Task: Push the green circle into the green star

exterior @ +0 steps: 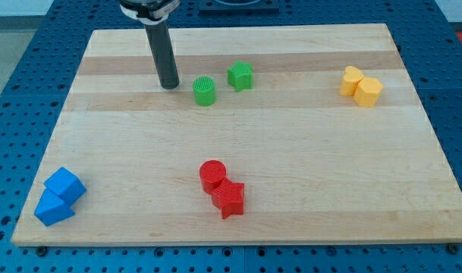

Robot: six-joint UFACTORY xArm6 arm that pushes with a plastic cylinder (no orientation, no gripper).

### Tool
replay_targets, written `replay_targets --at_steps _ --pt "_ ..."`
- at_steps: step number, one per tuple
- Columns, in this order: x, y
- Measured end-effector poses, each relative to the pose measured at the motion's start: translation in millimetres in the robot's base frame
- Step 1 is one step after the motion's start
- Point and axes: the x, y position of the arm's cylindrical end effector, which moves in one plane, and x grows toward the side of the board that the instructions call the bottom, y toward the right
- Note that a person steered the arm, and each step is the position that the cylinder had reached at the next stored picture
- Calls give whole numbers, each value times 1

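The green circle (205,91) stands on the wooden board near the view's top middle. The green star (240,76) sits just up and to the right of it, with a small gap between them. My tip (169,86) rests on the board to the left of the green circle, a short gap away and not touching it. The rod rises from the tip to the view's top edge.
A red circle (212,174) and a red star (228,198) touch near the view's bottom middle. Two blue blocks (58,196) lie at the bottom left corner. Two yellow blocks (360,86) sit at the top right. The board (306,152) lies on a blue perforated table.
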Motion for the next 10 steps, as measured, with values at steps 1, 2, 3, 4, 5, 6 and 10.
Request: replay_targets --at_steps 1,2,3,4,5,6,10 --pt "6 10" --pt "14 17" --pt "18 25" --pt "27 25" --pt "31 25" --pt "31 27" --pt "-43 56"
